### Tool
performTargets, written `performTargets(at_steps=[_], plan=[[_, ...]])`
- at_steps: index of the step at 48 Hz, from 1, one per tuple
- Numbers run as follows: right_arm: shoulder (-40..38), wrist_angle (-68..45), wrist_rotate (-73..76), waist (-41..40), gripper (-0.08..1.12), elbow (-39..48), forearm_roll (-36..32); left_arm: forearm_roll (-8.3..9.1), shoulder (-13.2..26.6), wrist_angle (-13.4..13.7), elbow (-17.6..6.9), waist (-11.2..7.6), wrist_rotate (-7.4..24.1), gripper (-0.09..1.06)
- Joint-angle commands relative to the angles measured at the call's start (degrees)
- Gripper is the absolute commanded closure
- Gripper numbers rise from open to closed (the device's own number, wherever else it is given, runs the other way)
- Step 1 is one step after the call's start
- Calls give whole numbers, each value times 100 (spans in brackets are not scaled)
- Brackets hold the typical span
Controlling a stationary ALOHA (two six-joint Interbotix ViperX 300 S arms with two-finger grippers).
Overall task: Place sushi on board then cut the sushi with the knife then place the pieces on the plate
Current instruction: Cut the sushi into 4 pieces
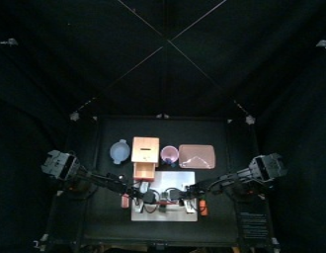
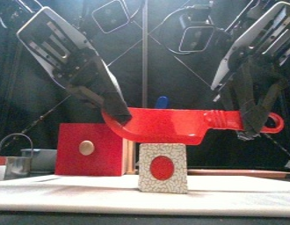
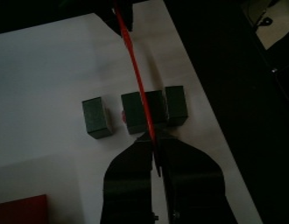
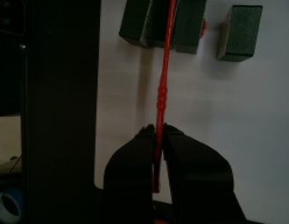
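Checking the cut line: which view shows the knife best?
The front view: the whole knife shows side-on, held at both ends over the sushi. Both wrist views show it only edge-on, a thin red line across the sushi. In the top view it is too small to make out.

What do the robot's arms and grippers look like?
The left arm and right arm are black and jointed. The left gripper and right gripper each have two tapering black jaws. Seen from the front, the parts above the jaws look pale grey with dark cut-outs.
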Motion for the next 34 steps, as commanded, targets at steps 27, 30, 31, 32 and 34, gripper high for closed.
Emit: performTargets(at_steps=[27, 30, 31, 32, 34], plan=[[35, -158, -35, 0, 76, -237, 26, 62, 132, -35, -176, 132, 18, 63], [62, -193, -35, 9, 76, -237, 26, 53, 141, -35, -176, 132, 18, 62], [70, -211, -35, 0, 76, -237, 18, 53, 141, -35, -167, 132, 18, 63], [97, -229, -35, 0, 76, -246, 18, 53, 149, -35, -176, 132, 18, 63], [141, -272, -35, 9, 76, -246, 18, 53, 176, -44, -167, 132, 18, 63]])
